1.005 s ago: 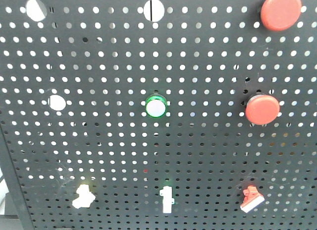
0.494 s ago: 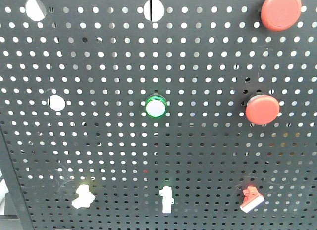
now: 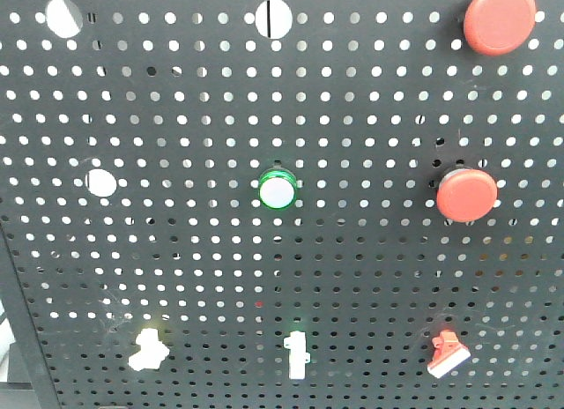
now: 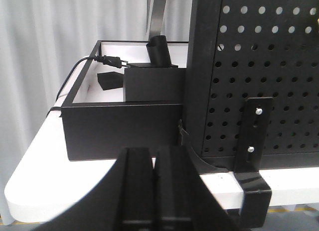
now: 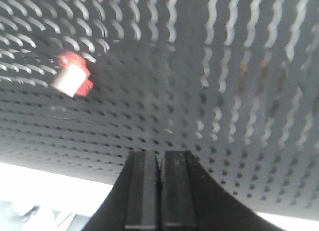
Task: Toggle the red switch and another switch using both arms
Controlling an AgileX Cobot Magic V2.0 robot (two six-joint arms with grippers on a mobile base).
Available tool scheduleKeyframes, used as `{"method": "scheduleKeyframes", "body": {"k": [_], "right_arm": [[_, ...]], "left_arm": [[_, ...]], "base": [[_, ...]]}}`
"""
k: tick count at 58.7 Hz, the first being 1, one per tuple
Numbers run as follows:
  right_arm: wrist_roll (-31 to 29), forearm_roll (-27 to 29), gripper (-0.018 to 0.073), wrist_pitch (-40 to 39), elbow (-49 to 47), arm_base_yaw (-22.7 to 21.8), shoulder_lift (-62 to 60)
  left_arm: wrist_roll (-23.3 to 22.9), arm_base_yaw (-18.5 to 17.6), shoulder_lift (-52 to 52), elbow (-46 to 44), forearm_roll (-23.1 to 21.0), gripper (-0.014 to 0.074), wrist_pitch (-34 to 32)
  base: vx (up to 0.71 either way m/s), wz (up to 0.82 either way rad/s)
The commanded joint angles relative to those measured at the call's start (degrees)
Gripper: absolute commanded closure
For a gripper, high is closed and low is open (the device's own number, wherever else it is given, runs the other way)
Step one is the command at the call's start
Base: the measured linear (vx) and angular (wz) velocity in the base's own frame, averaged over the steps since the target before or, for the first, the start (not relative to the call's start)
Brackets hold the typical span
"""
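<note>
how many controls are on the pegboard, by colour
red: 3, two round push buttons and the red switch
white with green: 2, round button, straight toggle
pale yellow-white: 1, toggle switch
total: 6

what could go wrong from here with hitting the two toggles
The right wrist view is motion-blurred, and the red switch sits up and left of the shut right gripper, so a straight push may hit the pegboard. The left gripper faces the board's edge bracket, with the pale switch barely in its view. The green-based white toggle nearby could be hit by mistake.
</note>
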Motion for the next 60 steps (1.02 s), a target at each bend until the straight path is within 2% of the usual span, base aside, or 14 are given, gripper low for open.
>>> {"method": "scheduleKeyframes", "body": {"k": [1,6,10,12,16,60], "right_arm": [[-2.4,4.6,0.0566,-15.2,6.5,-8.0,-0.3],[-2.3,5.1,0.0566,-21.7,13.3,-14.3,-2.9],[-1.6,5.0,0.0566,-25.4,17.7,-16.9,-6.1],[-1.6,5.0,0.0566,-21.7,17.6,-17.6,-8.2],[-1.8,3.9,0.0566,-19.1,17.5,-18.1,-11.7],[-1.6,3.8,0.0566,-19.0,17.5,-18.0,-11.3]], "left_arm": [[-0.2,-0.1,-1.0,1.1,-0.1,0.0594,-4.2],[-0.2,-0.1,-1.0,1.1,-0.1,0.0594,-4.2],[-0.2,-0.1,-1.0,1.1,-0.1,0.0594,-4.2],[-0.2,-0.1,-1.0,1.1,-0.1,0.0594,-4.2],[-0.2,-0.1,-1.0,1.1,-0.1,0.0594,-4.2],[-0.2,-0.1,-1.1,1.1,-0.1,0.0594,-4.2]], "base": [[0.00,0.00],[0.00,0.00],[0.00,0.00],[0.00,0.00],[0.00,0.00],[0.00,0.00]]}}
